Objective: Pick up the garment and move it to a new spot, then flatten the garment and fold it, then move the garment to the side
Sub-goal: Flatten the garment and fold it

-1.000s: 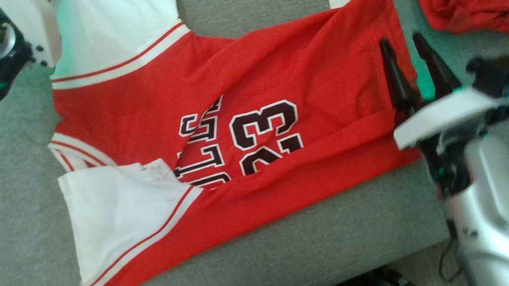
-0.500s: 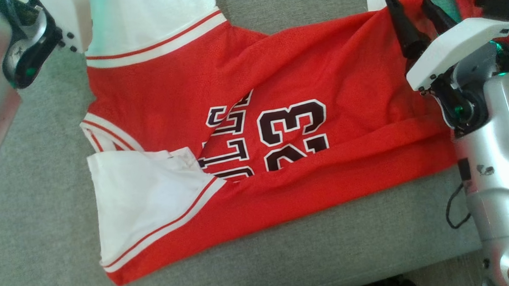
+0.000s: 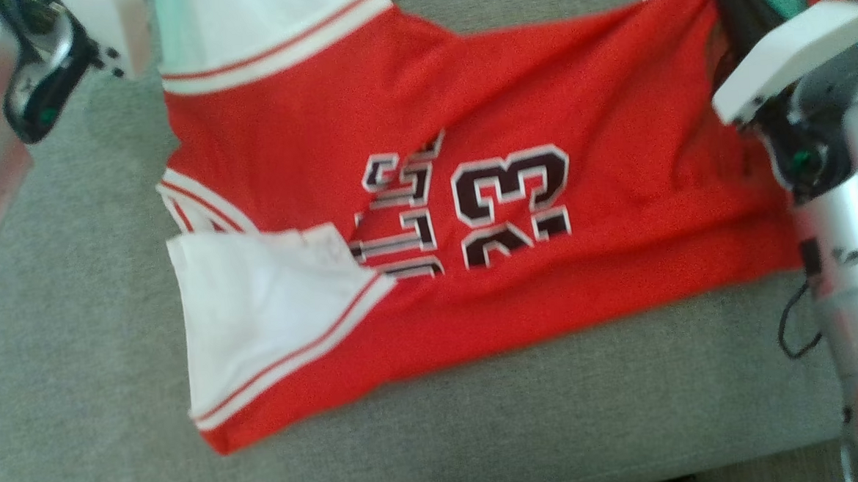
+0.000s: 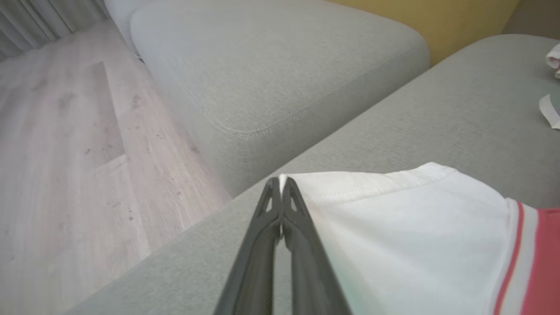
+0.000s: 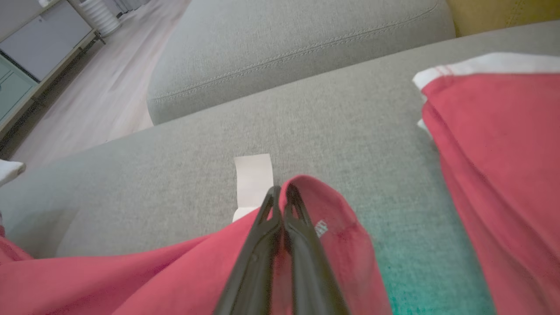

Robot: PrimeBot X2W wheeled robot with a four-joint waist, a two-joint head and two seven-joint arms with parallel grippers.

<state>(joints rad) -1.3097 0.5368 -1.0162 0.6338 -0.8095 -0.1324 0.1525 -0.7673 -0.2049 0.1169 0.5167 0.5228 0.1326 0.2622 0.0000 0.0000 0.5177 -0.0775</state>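
Gripping the garment (image 3: 615, 150) at two of its far edges, both pincers are closed on cloth. The left pincer (image 4: 281, 181) has its dark fingers pressed together, with the corner of the white sleeve (image 4: 407, 236) caught at their tips. The sleeve spreads away to that pincer's right and runs into a red-and-white trim band. The grey sofa (image 3: 73, 326) lies under and beyond the tips, and the wooden floor (image 4: 57, 131) is off to their left.

The right pincer (image 5: 282, 190) is also closed, pinching a raised fold of the red hem. The cloth humps up around its tips and trails back beneath the fingers toward the wrist. A white strip (image 5: 253, 175) sits just to the left of the tips, lying on the cushion. A second red cloth (image 5: 494, 153) is well apart to this pincer's right.

From the head view, the garment is stretched across the sofa seat between the two pincers. Its black-and-white 23 (image 3: 511, 203) lies roughly midway between them, with creases running through the lettering. The near sleeve is folded in over the chest on the side away from both pincers.
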